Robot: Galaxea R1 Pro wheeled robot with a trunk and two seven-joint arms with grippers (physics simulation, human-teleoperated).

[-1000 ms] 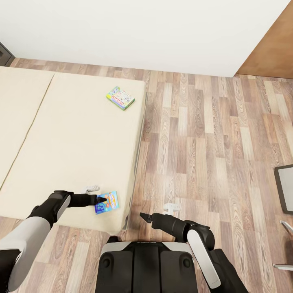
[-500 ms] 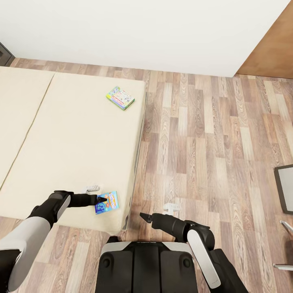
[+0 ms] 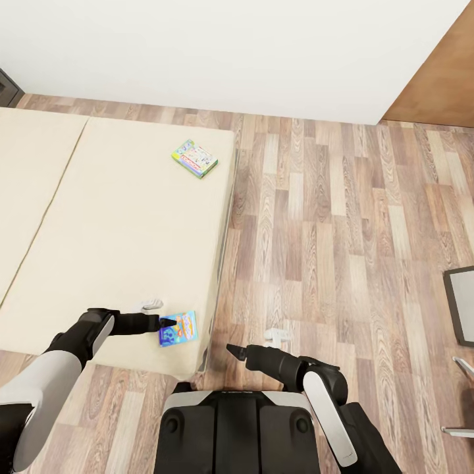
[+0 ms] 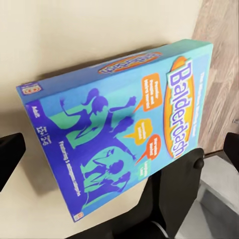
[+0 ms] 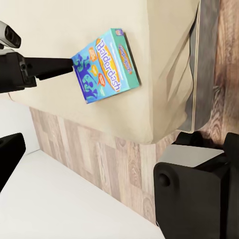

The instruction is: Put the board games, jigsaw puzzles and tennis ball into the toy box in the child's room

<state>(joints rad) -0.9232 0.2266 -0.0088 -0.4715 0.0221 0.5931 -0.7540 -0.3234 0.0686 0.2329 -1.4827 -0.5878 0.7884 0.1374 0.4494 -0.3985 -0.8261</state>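
A blue "Balderdash" board game (image 3: 179, 328) lies near the bed's front right corner; its cover shows large in the left wrist view (image 4: 119, 129) and smaller in the right wrist view (image 5: 105, 63). My left gripper (image 3: 166, 323) reaches in at the box's left end. Its fingers (image 4: 10, 154) stand wide apart, open, and the box's blue end touches one tip. A second, green board game (image 3: 195, 158) lies farther back by the bed's right edge. My right gripper (image 3: 232, 349) hangs open over the floor beside the bed corner, holding nothing.
The cream bed (image 3: 99, 217) takes up the left side, with wooden floor (image 3: 329, 230) to its right. A white wall runs along the back. A grey-framed object (image 3: 461, 306) sits at the right edge. My own base (image 3: 237, 428) is just below the bed corner.
The blue board game has slid a little to the right, toward the bed's edge, with the left gripper following it. The right arm and the view have stayed put.
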